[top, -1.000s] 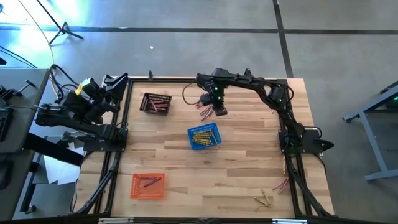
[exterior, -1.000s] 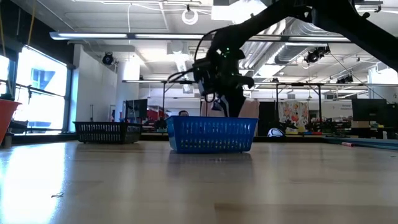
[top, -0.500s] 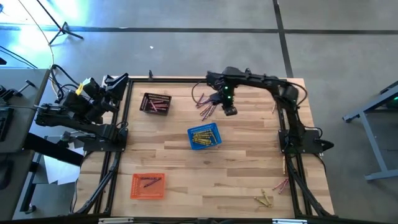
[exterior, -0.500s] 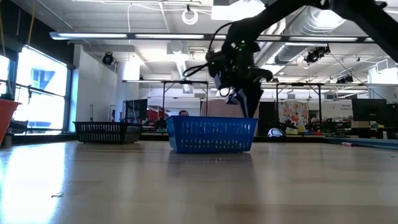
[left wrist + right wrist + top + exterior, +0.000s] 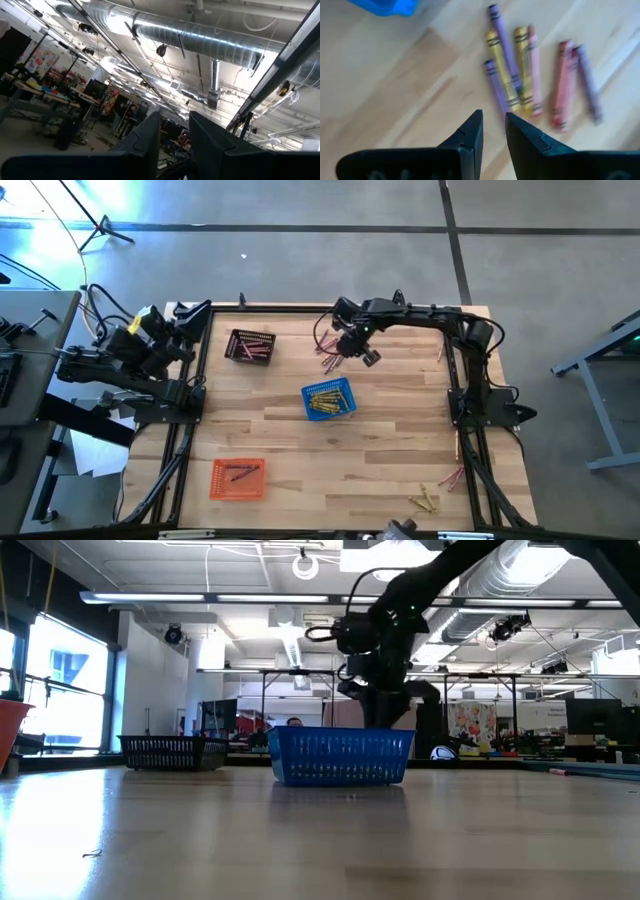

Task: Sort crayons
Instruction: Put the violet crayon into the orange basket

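Right gripper [image 5: 492, 131] above loose crayons [image 5: 520, 70]
It hung just beyond the blue basket [image 5: 328, 400], jaws slightly parted, empty; left gripper [image 5: 174, 131] likewise, parked off-table.

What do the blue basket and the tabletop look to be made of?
Blue basket: probably coated wire mesh or plastic; fine see-through lattice walls, matte blue. Tabletop: wood, likely butcher-block; pale joined planks with grain lines and a smooth, faint sheen.

No words, brand names or numbers can be read anywhere in these views. The crayons [image 5: 522, 65] on the bench carry dark bands on their paper wrappers, too blurred to read. Colourful posters [image 5: 470, 725] in the room behind are illegible as well.
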You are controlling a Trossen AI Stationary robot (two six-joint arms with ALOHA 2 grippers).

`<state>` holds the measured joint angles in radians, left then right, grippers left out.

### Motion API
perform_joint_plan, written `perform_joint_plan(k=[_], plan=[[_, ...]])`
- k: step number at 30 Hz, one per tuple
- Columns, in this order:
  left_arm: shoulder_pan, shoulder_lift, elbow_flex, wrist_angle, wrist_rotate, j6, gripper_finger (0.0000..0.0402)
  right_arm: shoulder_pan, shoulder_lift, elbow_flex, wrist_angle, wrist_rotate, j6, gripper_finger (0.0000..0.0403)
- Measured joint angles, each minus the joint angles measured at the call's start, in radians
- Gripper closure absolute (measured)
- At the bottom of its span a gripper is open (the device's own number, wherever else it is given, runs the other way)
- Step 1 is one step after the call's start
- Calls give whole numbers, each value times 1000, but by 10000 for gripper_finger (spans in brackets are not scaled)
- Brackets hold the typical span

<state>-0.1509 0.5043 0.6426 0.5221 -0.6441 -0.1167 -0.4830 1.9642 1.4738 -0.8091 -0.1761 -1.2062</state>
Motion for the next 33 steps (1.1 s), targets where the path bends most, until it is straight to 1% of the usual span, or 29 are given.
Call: perform_joint_plan(k=[4,7,20,27,33], plan=[[0,19,0,0,0,-17,312,-12,12,0,39,-24,-93,336],[0,36,0,0,0,-40,312,-23,35,0,34,-42,-111,336],[0,59,0,2,1,-40,312,-43,122,0,74,-42,-106,336],[0,59,0,3,-5,-57,312,-45,130,1,114,-45,-95,336],[0,59,0,3,-8,-57,312,-46,133,0,107,-44,-71,336]])
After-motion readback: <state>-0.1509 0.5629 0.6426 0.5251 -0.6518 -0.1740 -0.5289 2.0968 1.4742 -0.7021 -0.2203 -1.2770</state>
